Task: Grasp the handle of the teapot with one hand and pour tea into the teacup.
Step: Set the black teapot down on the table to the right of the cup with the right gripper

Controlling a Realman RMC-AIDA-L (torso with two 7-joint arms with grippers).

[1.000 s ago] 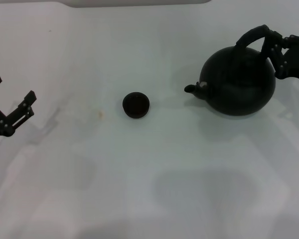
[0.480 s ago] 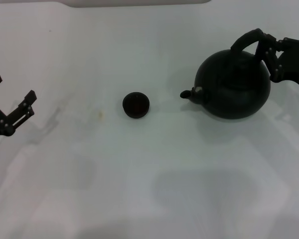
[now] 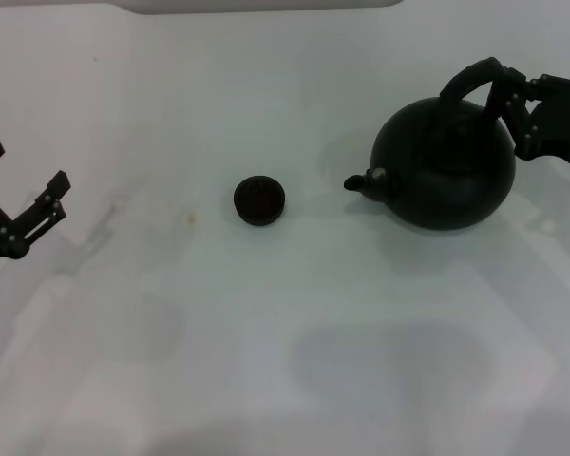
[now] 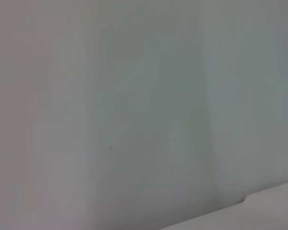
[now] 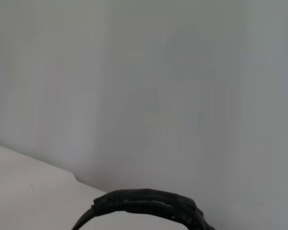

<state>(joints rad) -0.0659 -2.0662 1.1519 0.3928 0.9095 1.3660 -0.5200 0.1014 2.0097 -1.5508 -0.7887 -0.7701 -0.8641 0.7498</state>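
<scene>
The matte black teapot (image 3: 446,166) is at the right of the head view, its stubby spout (image 3: 359,180) pointing left toward the small black teacup (image 3: 259,200) on the white table. My right gripper (image 3: 509,97) is shut on the handle (image 3: 475,78), the black hoop arching over the pot's top. A stretch of that handle (image 5: 149,203) shows in the right wrist view. My left gripper (image 3: 24,190) rests open at the far left edge, holding nothing.
The white table (image 3: 266,323) stretches all around the cup and pot. A faint brownish spot (image 3: 192,218) lies left of the cup. The left wrist view holds a pale wall and a strip of the white table at the lower right.
The teapot has shifted a little to the left toward the cup, carried by my right gripper. The left arm has not moved.
</scene>
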